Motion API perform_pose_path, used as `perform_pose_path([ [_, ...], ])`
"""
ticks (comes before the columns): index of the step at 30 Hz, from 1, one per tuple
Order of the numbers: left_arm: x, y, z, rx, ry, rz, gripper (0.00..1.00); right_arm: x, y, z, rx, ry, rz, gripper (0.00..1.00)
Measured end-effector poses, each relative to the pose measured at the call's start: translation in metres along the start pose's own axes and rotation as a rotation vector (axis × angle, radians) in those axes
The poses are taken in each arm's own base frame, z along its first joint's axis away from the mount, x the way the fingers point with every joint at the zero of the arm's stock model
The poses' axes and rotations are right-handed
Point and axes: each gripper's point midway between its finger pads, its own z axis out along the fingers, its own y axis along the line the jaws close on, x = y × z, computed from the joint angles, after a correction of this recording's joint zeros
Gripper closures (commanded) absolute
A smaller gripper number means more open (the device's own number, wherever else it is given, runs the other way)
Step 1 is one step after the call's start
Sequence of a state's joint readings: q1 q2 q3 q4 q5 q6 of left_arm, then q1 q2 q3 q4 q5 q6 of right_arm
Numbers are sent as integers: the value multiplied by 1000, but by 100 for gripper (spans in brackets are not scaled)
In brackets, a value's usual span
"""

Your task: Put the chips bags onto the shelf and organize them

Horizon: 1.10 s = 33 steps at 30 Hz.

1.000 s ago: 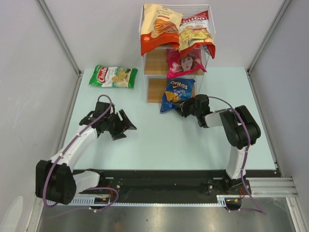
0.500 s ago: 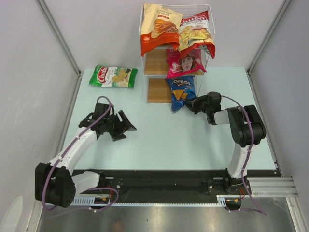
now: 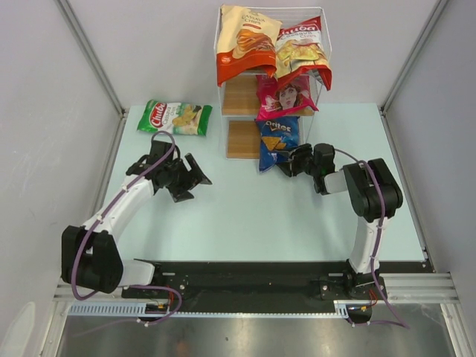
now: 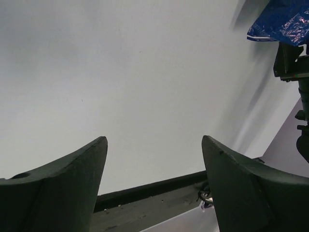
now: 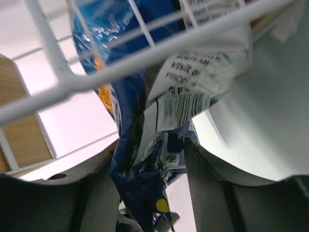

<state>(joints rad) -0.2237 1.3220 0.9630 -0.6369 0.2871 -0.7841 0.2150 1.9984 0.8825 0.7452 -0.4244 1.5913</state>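
The shelf (image 3: 242, 140) stands at the back centre. The orange-and-cream bag (image 3: 245, 41) and red Chuba bag (image 3: 301, 48) lie on its top tier, and the pink bag (image 3: 286, 95) lies on the middle tier. My right gripper (image 3: 295, 160) is opening at the lower end of the blue Doritos bag (image 3: 277, 141), which leans on the right of the lowest tier. In the right wrist view the bag (image 5: 140, 121) sits crumpled between the gripper's (image 5: 149, 154) jaws behind the white wire (image 5: 145, 53). The green Chuba bag (image 3: 175, 117) lies flat at the back left. My left gripper (image 3: 192, 178) is open and empty in front of it; it also shows in the left wrist view (image 4: 154, 140).
Grey walls with metal posts enclose the pale table (image 3: 245, 216) on three sides. A bare wooden board (image 5: 21, 130) shows left of the blue bag. A black rail (image 3: 245, 271) runs along the near edge. The blue bag's corner (image 4: 282, 19) shows in the left wrist view.
My right gripper opened wider at the lower end of the blue Doritos bag. My left arm moved slightly toward the back.
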Motion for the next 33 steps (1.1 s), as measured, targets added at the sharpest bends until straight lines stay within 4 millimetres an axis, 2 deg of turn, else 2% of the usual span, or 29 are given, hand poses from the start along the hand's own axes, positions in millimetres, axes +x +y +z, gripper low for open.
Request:
perform_pose_path([
  [4,-3,2,-2,-17,-11,-1,15,11,1,-8,34,41,-34,33],
  [7,-3,5,-1,-27,-9,-5,15,25,13,-22,40,81,-88,28],
  [12,-8,8,5,-33,-12,-18,14,50,40,-53,25,149,-199,28],
  [17,-19,9,19,21,-65,-48,15,67,48,-89,57,190,-289,29],
  [20,-24,19,36,77,-91,-156,16,67,52,-110,74,186,-324,29],
  [24,-29,52,62,89,-114,-381,16,54,56,-136,94,157,-340,29],
  [27,-48,57,73,103,-145,-454,16,41,57,-148,104,126,-335,29],
  [29,-74,50,79,125,-174,-484,16,33,58,-155,109,105,-331,29],
  [33,-134,32,87,237,-267,-552,16,32,57,-163,116,103,-338,30],
])
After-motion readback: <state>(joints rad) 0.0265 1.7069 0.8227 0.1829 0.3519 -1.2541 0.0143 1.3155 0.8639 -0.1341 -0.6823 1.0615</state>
